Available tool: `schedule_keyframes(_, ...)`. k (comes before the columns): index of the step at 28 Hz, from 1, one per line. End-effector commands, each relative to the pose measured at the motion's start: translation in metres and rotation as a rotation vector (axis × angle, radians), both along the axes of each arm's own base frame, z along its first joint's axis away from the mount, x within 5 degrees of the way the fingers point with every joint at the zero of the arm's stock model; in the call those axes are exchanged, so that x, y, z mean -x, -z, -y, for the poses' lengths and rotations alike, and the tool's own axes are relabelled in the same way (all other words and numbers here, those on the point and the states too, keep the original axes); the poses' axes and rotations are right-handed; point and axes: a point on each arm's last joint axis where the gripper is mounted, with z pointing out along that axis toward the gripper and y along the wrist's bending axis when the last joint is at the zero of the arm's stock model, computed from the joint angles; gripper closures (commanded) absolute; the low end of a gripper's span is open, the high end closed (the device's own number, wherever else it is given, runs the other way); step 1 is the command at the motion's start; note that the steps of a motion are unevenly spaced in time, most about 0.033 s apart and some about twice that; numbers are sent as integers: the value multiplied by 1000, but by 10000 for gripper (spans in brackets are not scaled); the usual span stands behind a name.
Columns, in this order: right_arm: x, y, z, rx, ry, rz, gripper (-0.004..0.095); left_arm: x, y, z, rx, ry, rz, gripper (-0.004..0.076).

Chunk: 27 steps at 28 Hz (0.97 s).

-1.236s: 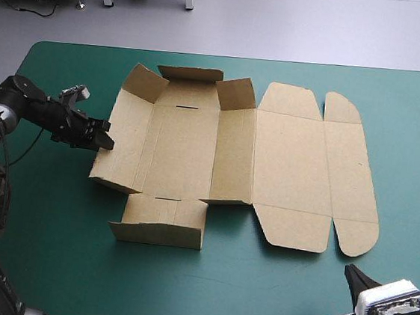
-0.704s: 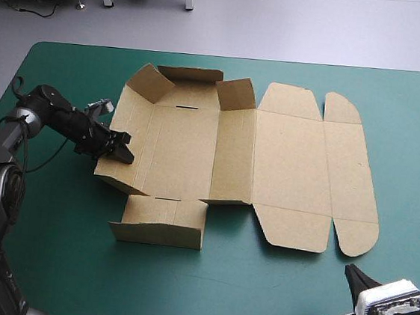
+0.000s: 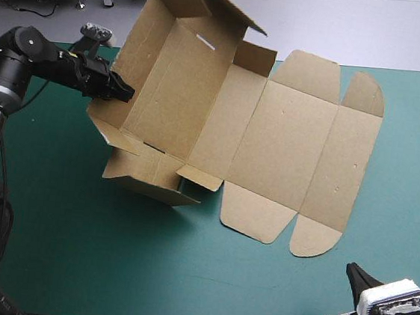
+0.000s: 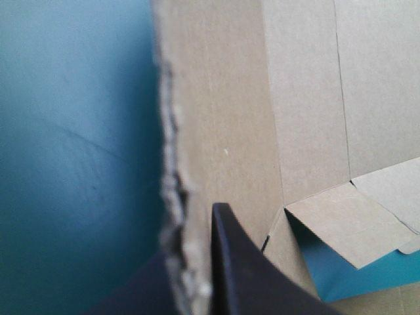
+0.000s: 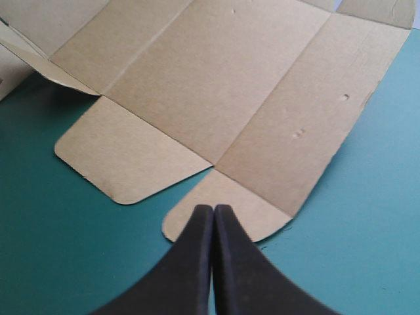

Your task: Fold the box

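High view: the brown box (image 3: 272, 141), a cut sheet of board with some walls partly up, spans the middle of the table (image 3: 57, 254) with its teal-green cover and reaches toward 11 o'clock. The end of the box toward 9 o'clock is tilted up off the cover, while the lid panels toward 3 o'clock lie low and flat. The left gripper (image 3: 123, 92) comes in from 9 o'clock and meets the side wall (image 3: 133, 67) at the sheet's 9 o'clock edge. An end flap (image 3: 148, 177) hangs folded at the 7 o'clock corner of the tray part.

Left wrist view: the black fingers (image 4: 236, 262) of the left gripper (image 4: 190, 279) pinch the torn-looking edge of the side wall (image 4: 216, 118), one finger on each face of the board. The inner panels of the box (image 4: 308, 98) extend ahead of the gripper, and the cover (image 4: 65, 131) shows beside the wall.

Right wrist view: the right gripper (image 5: 214, 213) has its fingers pressed together in one pointed arch, holding nothing. The box (image 5: 216, 72) lies ahead, and one of its rounded flaps (image 5: 125, 157) rests on the cover (image 5: 367, 216) just ahead of the tips. In the high view the right gripper (image 3: 357, 278) sits at 5 o'clock, near the table's near edge and apart from the box.
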Motion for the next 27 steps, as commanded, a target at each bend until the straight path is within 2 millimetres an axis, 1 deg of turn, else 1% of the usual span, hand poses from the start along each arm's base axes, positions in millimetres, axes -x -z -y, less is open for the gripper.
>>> schedule_keyframes(1,-3,-18,2,-60,34,102,933,52,-72,27,-173,129,246,727)
schedule_keyframes(2,-2,-20,2,-64,37,112,933,58,-76,32,-223,138,277,727)
schedule_keyframes(3,-1,-24,2,-69,40,126,933,68,-81,43,-308,154,312,727)
schedule_keyframes(7,3,-35,1,-79,47,167,932,90,-90,76,-462,254,410,727)
schedule_keyframes(9,4,-38,1,-85,49,179,932,107,-99,95,-558,308,497,727)
schedule_keyframes(12,7,-44,1,-104,57,197,932,132,-114,116,-651,299,647,727)
schedule_keyframes(15,8,-51,2,-97,62,219,932,155,-118,135,-706,326,775,727)
schedule_keyframes(17,8,-59,2,-87,67,227,932,165,-115,140,-733,330,831,727)
schedule_keyframes(20,8,-76,3,-80,68,246,931,176,-103,141,-789,335,875,727)
schedule_keyframes(25,7,-106,4,-60,78,296,931,184,-69,133,-816,342,868,727)
schedule_keyframes(27,3,-112,6,-49,89,296,931,185,-58,131,-837,360,894,727)
